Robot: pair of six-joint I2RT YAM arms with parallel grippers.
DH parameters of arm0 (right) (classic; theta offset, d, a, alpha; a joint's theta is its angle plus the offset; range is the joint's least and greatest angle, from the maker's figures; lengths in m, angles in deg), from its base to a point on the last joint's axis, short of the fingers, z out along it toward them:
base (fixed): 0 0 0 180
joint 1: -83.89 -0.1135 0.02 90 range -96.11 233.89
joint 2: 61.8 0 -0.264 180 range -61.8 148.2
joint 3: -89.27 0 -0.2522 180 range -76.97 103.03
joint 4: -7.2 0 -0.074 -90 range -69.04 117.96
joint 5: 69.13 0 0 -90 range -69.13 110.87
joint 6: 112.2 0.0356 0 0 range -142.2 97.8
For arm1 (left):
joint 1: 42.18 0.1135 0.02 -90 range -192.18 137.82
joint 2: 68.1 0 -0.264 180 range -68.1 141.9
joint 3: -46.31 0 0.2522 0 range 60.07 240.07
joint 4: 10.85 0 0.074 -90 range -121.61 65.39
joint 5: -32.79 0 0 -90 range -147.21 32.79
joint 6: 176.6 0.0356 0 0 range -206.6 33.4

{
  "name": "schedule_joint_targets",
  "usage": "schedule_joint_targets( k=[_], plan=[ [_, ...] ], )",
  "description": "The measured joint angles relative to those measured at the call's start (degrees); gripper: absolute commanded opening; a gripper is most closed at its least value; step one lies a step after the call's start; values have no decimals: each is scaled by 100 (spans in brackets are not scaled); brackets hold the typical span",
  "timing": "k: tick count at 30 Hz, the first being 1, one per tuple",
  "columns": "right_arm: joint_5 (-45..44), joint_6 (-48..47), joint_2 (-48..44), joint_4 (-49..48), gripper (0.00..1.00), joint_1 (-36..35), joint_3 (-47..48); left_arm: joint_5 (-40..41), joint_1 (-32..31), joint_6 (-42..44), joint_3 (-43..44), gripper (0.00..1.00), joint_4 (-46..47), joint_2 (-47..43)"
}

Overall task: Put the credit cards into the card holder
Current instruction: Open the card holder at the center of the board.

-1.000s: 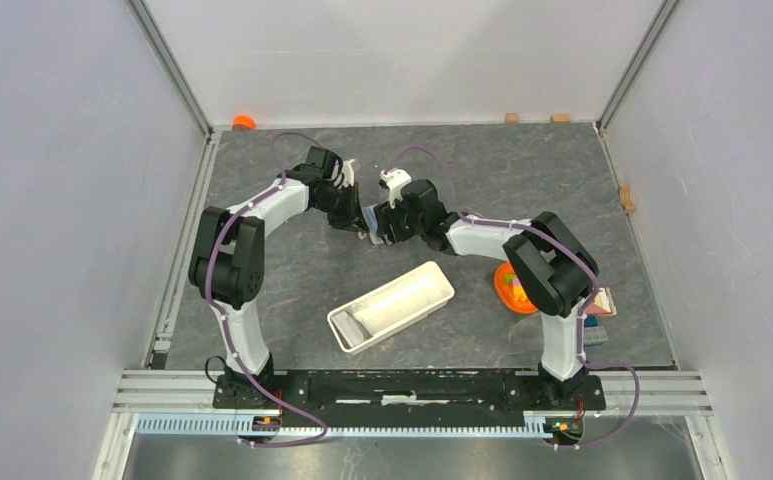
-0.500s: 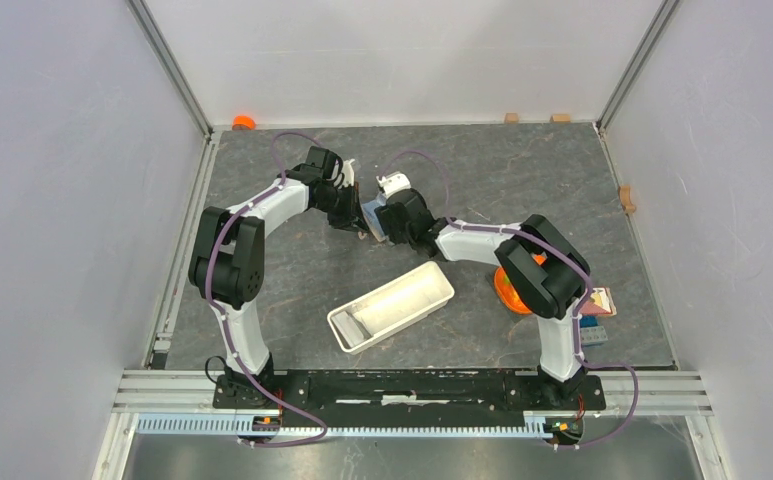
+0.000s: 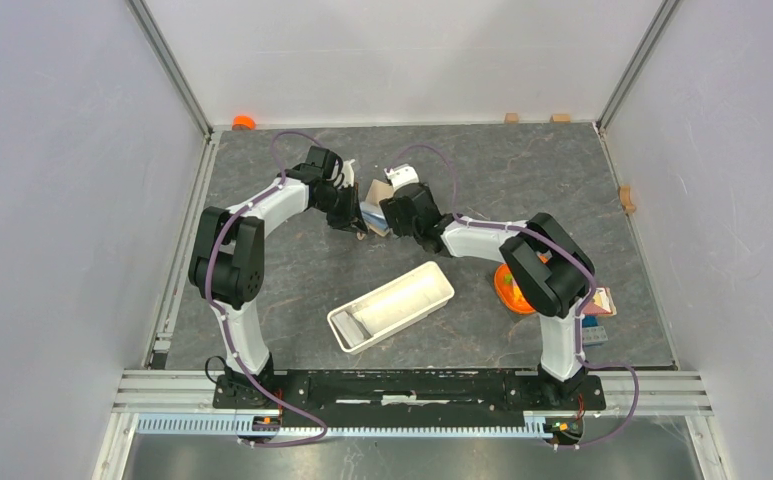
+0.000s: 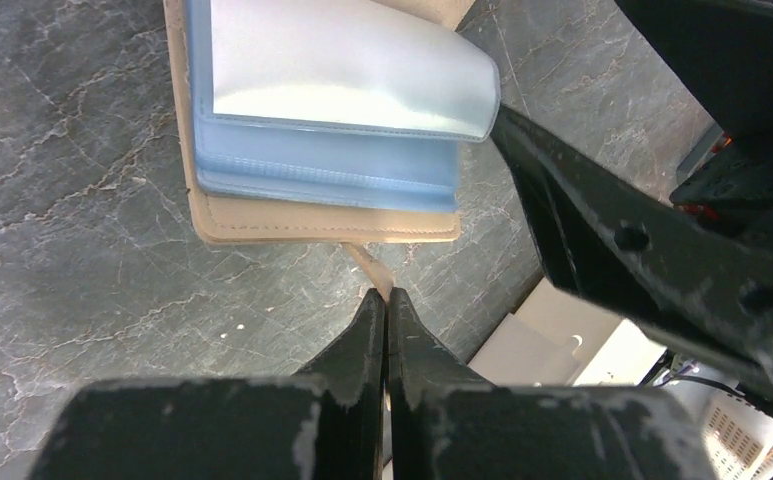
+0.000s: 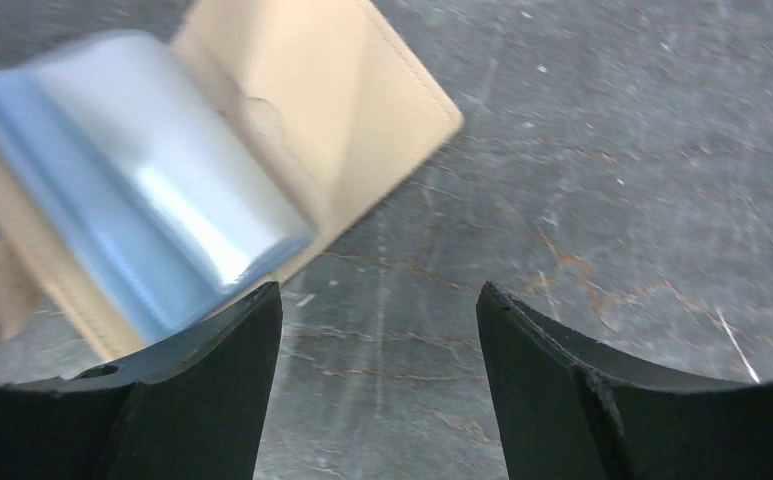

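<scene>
Strap (image 4: 367,265) of card holder (image 4: 322,218) pinched by left tool (image 4: 387,300), left wrist view only, right tool (image 5: 379,292) spread wide

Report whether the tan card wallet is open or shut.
Open: the tan card wallet is held up by its strap with its cover open, and its clear blue sleeves are exposed and curling upward.

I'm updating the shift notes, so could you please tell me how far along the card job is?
Done: the tan card holder is open, sleeves exposed. In hand: left fingers pinch its strap; the right fingers stand open beside it. Left: no card is held or seen in a sleeve yet.
</scene>
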Motion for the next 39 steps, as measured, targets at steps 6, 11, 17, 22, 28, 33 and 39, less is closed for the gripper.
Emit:
schedule_joint_targets(
  k=[6,11,17,22,28,33,39],
  plan=[
    [986,-127,-151,-369,77,33,-59,50,0,72,81,2,-79,0],
    [1379,-221,-151,-501,77,33,-59,90,0,79,87,2,-85,0],
    [1606,-297,-120,-551,77,33,-52,94,0,81,87,2,-87,0],
    [1628,-352,96,-562,76,33,46,94,0,83,87,2,-94,0],
    [1329,-481,243,-581,75,28,48,92,0,85,87,2,-101,0],
    [767,-634,251,-811,75,-13,48,87,0,85,87,2,-101,0],
    [400,-763,273,-1237,75,-17,57,46,0,85,87,2,-101,2]
  ],
)
